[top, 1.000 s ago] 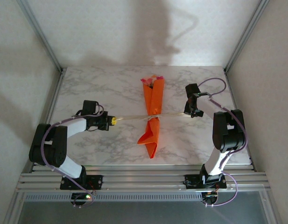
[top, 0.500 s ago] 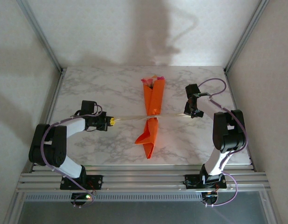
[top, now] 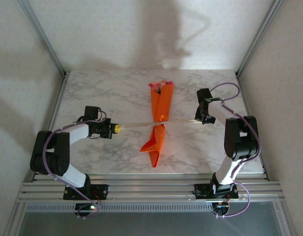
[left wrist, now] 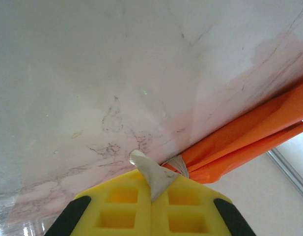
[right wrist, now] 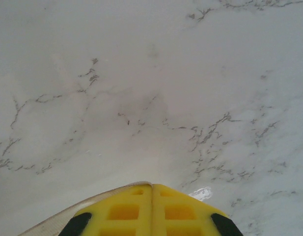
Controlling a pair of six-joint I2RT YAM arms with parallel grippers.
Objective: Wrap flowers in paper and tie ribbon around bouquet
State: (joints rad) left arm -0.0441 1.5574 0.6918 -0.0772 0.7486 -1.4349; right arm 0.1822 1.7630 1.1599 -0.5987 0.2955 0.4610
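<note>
Grips one end of the ribbon [top: 136,125] in the clenched left gripper [top: 117,129] and the other end in the clenched right gripper [top: 198,119]. Holds it taut across the bouquet [top: 160,118], which lies midway between the two sets of jaws. Looks wrapped already, with the orange paper [left wrist: 249,137] cinched at the waist. Leaves, by judgement, only snugging the knot and letting go.

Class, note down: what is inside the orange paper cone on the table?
Pink flower heads poke out of the wide far end of the paper. Their stems cannot be seen because the paper covers them. A ribbon cinches the paper at its middle.
</note>
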